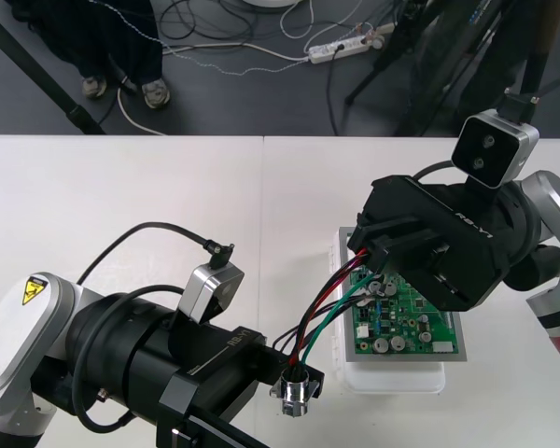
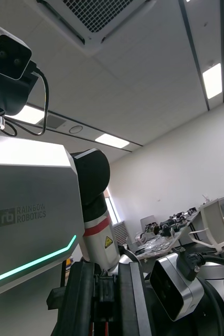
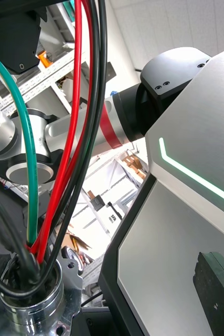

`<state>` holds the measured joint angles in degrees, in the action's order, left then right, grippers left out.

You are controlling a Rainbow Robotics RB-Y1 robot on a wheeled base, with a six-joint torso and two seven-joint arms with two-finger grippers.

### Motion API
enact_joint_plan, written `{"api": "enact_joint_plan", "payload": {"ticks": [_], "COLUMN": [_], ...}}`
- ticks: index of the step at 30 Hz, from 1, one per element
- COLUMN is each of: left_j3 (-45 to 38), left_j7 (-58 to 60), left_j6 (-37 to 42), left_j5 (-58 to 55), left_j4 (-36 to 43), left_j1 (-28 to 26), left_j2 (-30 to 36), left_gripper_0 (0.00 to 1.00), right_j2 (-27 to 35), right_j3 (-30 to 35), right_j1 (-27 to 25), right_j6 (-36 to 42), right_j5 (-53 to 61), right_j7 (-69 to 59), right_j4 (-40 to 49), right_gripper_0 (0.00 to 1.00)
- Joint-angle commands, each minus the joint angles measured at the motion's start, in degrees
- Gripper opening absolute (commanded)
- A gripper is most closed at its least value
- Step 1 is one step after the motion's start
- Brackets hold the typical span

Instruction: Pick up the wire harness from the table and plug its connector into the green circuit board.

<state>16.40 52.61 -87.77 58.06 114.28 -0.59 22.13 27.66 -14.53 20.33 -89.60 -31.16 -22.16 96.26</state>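
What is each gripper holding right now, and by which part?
Only the right gripper holds the wire harness. The left gripper is open beside its round metal socket. The right gripper grips the wires' other end, over the green circuit board.

The left arm [image 1: 84,345] lies low and stretched inward, its left gripper [image 1: 297,383] open beside one end of the wire harness [image 1: 322,308] — the right arm [image 1: 553,224] reaches in opposite, right gripper [image 1: 366,245] tilted down (fingers [image 2: 80,299] close together), pinching the other end.
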Motion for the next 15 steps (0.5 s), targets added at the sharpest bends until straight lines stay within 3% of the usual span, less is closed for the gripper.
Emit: {"api": "enact_joint_plan", "payload": {"ticks": [1,15], "left_j3": [0.65,-0.14], "left_j7": [2.49,-0.14], "left_j6": [1.46,7.08], "left_j5": [-0.85,-0.85], "left_j4": [1.99,2.17], "left_j1": [1.91,4.72], "left_j2": [-1.47,1.96], "left_gripper_0": [1.00,1.00], "right_j2": [2.14,2.75], "right_j3": [-0.06,2.58], "right_j1": [-1.17,-2.84], "right_j6": [-0.40,-0.40], "right_j5": [1.01,-2.59], "right_j7": [3.71,5.82], "right_j4": [0.85,1.29], "right_gripper_0": [0.00,0.00]}}
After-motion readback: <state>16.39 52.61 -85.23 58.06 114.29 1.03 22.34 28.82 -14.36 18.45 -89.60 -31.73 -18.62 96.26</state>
